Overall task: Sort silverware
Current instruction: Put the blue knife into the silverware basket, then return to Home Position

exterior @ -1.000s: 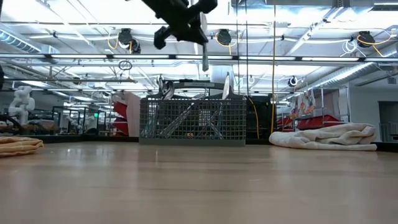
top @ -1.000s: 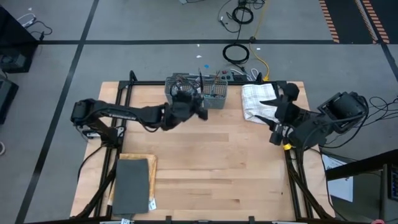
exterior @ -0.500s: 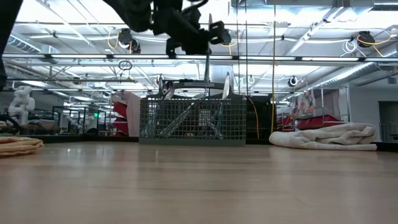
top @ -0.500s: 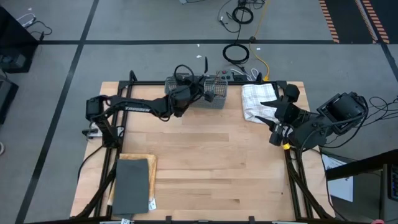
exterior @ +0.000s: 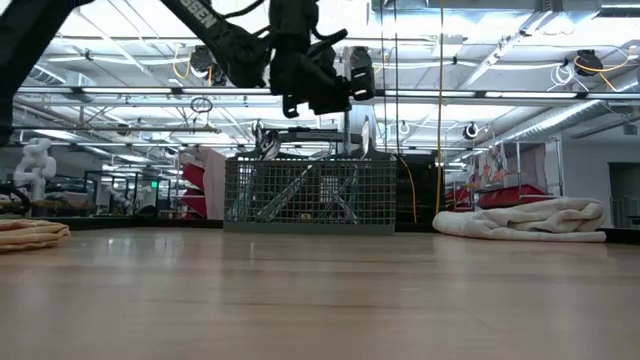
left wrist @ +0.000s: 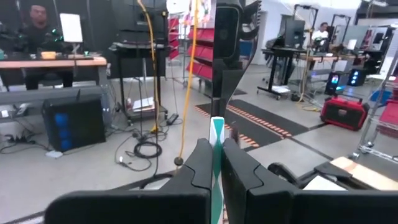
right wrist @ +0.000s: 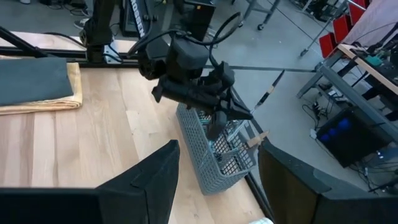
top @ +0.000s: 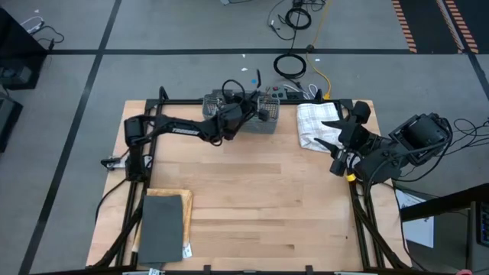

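While the right gripper (top: 334, 156) waits at the bench's (top: 252, 206) right edge beside the white folded towel (top: 315, 124), its fingers (right wrist: 149, 186) spread wide and holding nothing, the left arm has the step in hand: placing one piece of silverware into the grey wire-mesh basket (exterior: 310, 193) at the far edge of the bench. The left gripper (top: 243, 105) hovers over the basket, fingers (left wrist: 200, 165) clenched on a thin utensil with a teal-and-white patterned handle (left wrist: 216, 143). The handle sits pinched flat between the two pads; the metal end runs out past the fingertips, reading as a dark blade-like strip in the left wrist view and as a slim rod angling beyond the basket's rim in the right wrist view. Which kind of piece it is, cannot tell. Judgement: delivery is under way, not yet released. Next move likely calls for opening the fingers to let the upright piece drop into the basket. Other utensils already stand in the basket.
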You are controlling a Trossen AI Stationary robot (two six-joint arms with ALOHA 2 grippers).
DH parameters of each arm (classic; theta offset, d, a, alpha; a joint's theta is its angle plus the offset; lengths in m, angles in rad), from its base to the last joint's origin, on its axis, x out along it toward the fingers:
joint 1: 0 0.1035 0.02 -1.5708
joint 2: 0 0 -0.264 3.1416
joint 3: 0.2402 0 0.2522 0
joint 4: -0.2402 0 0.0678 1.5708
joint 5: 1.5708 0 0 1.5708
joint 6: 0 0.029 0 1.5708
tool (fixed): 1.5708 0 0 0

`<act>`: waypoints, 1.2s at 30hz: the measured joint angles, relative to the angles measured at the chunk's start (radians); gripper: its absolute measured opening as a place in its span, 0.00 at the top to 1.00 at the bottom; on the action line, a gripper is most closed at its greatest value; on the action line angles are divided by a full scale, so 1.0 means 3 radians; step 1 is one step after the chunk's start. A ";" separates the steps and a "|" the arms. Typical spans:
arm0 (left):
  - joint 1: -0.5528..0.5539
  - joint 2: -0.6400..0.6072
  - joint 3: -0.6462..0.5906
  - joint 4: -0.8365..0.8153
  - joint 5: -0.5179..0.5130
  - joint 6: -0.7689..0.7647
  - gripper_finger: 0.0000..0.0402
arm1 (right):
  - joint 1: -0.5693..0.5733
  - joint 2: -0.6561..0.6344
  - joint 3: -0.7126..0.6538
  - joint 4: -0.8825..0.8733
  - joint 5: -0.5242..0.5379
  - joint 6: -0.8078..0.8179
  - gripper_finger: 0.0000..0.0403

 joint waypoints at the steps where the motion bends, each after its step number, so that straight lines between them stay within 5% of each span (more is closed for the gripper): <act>1: -0.0002 0.0042 0.0050 0.0009 0.0001 0.0023 0.97 | 0.0000 0.0000 0.0000 -0.0009 0.0003 0.0010 0.50; 12: 0.0037 0.0394 0.0218 -0.0221 -0.0271 0.0149 0.94 | -0.0001 0.0001 0.0000 -0.0012 -0.0019 -0.0011 0.50; 18: 0.0081 0.0400 0.0215 -0.0450 -0.0032 -0.0180 0.92 | -0.0001 0.0001 0.0000 -0.0013 -0.0034 -0.0046 0.50; 36: 0.0026 0.0352 0.0212 -0.0665 0.0075 -0.0204 0.58 | 0.0000 0.0001 -0.0001 -0.0013 -0.0039 -0.0141 0.50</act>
